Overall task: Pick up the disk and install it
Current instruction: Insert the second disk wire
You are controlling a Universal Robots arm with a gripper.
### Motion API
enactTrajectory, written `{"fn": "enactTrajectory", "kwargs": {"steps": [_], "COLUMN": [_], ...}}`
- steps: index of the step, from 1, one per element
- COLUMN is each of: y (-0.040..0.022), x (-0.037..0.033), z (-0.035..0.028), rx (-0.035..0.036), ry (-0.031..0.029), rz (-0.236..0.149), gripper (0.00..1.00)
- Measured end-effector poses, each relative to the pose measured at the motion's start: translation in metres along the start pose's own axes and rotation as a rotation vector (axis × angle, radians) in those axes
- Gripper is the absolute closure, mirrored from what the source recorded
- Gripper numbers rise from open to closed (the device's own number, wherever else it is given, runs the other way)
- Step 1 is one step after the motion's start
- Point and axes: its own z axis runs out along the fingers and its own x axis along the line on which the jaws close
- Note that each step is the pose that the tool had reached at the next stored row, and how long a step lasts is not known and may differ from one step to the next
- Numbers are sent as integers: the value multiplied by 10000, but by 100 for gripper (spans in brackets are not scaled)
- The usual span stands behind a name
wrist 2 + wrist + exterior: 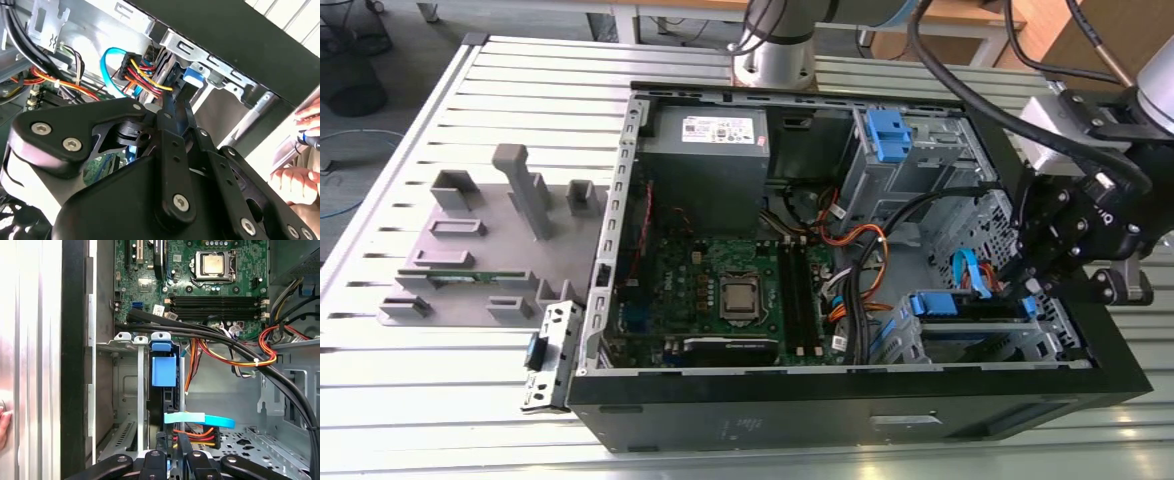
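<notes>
disk (163, 371): stands edge-on in the drive bay at the front corner of the computer case (854, 405), its blue rail tab facing the first wrist view. you will find it directly ahead of the hand (172, 452), whose two fingers run up close together toward the disk's lower edge. whether they pinch it or merely sit against it you cannot tell; the contact is hidden behind the finger links.

handling, as a judgement: rigid metal body, moderately heavy for its size, smooth faces likely slippery, sensitive to knocks. take it by the long side edges along the blue rail frame, not by the flexible tab.

nearby: light blue data cable (199, 418) crosses just above the fingers; red, yellow and black power leads (197, 432) bunch beside it. thick black cables (210, 335) pass across the bay's top. motherboard (200, 280) lies beyond.

hard to make out: the disk's label, its full length, and how deep it sits in the bay. in the second wrist view the hand's own linkage covers most of the bay. a person's hand (305, 150) shows outside the case wall.
</notes>
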Motion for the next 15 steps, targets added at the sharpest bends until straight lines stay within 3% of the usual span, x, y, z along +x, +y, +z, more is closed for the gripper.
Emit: {"fn": "enactTrajectory", "kwargs": {"steps": [8, 15], "y": [3, 3], "x": [3, 3], "z": [-204, -205], "rx": [0, 15], "ry": [2, 0], "rz": [0, 0], "gripper": [76, 76]}}
